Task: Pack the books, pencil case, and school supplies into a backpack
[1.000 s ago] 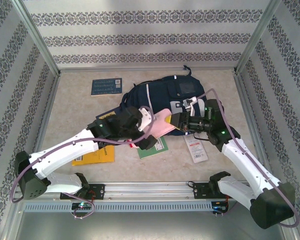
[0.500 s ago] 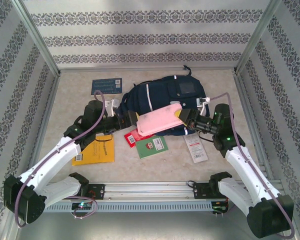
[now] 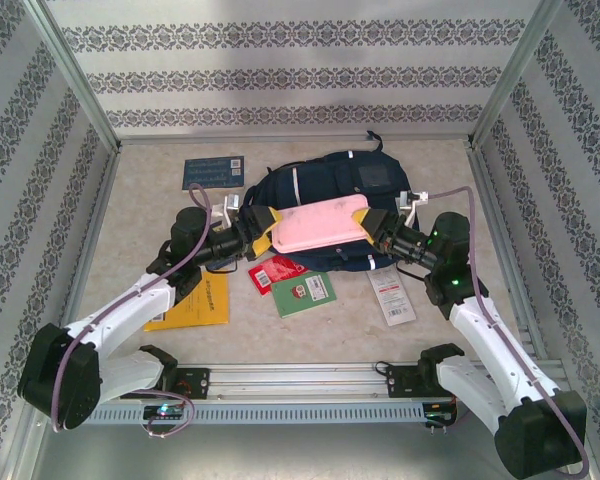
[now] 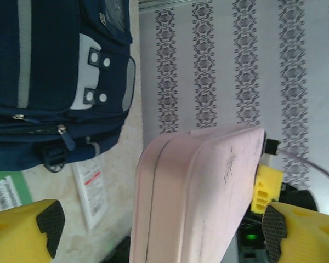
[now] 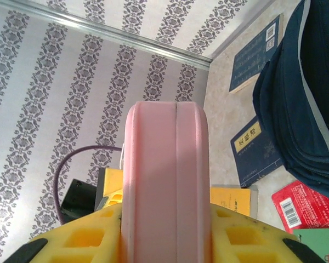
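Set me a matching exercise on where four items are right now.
1 pencil case
2 red packet
3 white strip packet
4 yellow-orange book

A partly under the left arm
B clamped in the right gripper, over the backpack
C on the table, right of the green book
D on the table, just left of the green book

Pairs: 1-B, 2-D, 3-C, 4-A

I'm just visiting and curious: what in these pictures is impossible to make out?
- Top view: the near side of the backpack, with any opening there, lies under the pink case.
- Top view: the left arm covers part of the yellow-orange book.
- Left wrist view: print on the white strip packet is too small; the left edge cuts the green book.
- Right wrist view: the right edge cuts off the red packet.
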Controlling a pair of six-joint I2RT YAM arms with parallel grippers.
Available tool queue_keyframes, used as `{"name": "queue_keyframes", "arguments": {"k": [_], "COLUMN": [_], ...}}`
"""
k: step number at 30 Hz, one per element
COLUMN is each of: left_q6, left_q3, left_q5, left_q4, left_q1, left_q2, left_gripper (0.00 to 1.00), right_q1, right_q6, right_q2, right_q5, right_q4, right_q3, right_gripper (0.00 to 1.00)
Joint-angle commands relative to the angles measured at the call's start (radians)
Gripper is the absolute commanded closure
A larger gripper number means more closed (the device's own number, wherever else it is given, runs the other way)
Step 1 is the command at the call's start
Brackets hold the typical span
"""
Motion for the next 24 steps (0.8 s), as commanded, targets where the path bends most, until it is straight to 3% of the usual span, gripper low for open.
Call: {"name": "queue_keyframes", "arguments": {"k": [1,6,15,24], "left_q6": [-0.112,-0.166,-0.179,-0.184], "left_q3": [-0.004,-0.01,-0.006,0.022], "left_q5": [0.034,0.045,0.051,0.055], "left_q4": [0.248,0.344,0.369,0.404], "left_q1": [0.01,0.007,-0.026,-0.059], "left_q2": [-0.005,0.01,0.044,0.062], "left_gripper": [0.1,0.14,0.17,0.36], "right_q1": [0.012,0.031,0.073,0.089], "right_q6": [0.044,0.067,0.071,0.017], "right_q2": [-0.03,-0.021,-0.01,-0.006], "right_q5": [0.027,0.048,0.098,0.148], "right_q4": [0.098,0.136,0.157,0.118], "right_q3": [-0.006,-0.018,-0.011,-0.011], "right_gripper": [0.8,0.81,0.82,0.83]}}
